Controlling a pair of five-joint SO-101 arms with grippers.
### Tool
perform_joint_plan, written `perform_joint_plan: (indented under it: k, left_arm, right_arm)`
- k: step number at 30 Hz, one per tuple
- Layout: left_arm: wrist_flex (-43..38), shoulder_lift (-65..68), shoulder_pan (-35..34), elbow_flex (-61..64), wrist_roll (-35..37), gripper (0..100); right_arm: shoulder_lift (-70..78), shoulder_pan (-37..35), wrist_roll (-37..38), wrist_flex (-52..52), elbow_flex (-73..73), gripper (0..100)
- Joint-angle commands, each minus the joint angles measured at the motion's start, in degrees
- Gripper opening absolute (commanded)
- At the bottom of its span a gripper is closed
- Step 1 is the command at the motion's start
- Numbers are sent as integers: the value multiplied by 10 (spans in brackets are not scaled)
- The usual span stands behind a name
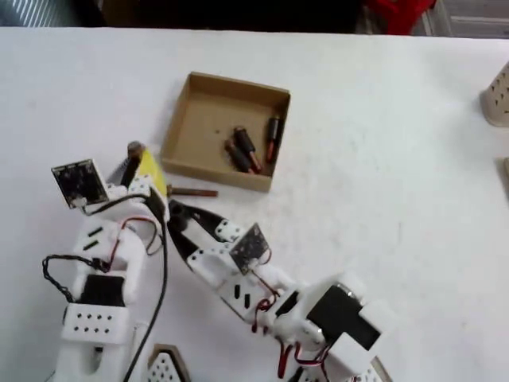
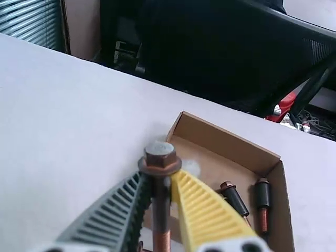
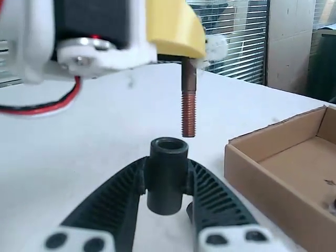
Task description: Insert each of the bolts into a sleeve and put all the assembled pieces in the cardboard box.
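Note:
My left gripper [image 2: 160, 177] is shut on a copper bolt [image 2: 159, 202], held upright with its hex head on top. My right gripper [image 3: 167, 169] is shut on a black sleeve [image 3: 168, 176], also upright with its bore open. The bolt's threaded end [image 3: 188, 111] hangs just above the sleeve's mouth and slightly to one side, not touching it. In the high view both grippers meet left of the cardboard box [image 1: 184, 119], the left gripper [image 1: 141, 165] over the right gripper [image 1: 173, 212]. Three assembled pieces [image 1: 245, 150] lie inside the box.
A loose copper bolt [image 1: 193, 192] lies on the white table right by the box's front wall, close to both grippers. A beige perforated object [image 1: 497, 97] stands at the table's right edge. Wide bare table stretches to the right of the box.

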Motion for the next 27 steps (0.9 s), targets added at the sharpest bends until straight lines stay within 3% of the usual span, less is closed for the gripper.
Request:
perform_joint_plan:
  k: [1, 8, 16, 21, 27]
  left_arm:
    - [-29, -12, 9, -10, 9, 23]
    - [-20, -12, 10, -36, 10, 23]
    - [63, -12, 10, -87, 4, 22]
    - [167, -12, 58, -134, -58, 22]
    - [248, -12, 99, -168, -63, 22]
  right_arm:
    - [-2, -4, -5, 3, -1, 16]
    - [-2, -4, -5, 27, -3, 16]
    - [-2, -4, -6, 27, -4, 16]
    - [-2, -4, -6, 27, -4, 16]
    - [-2, -4, -6, 28, -4, 16]
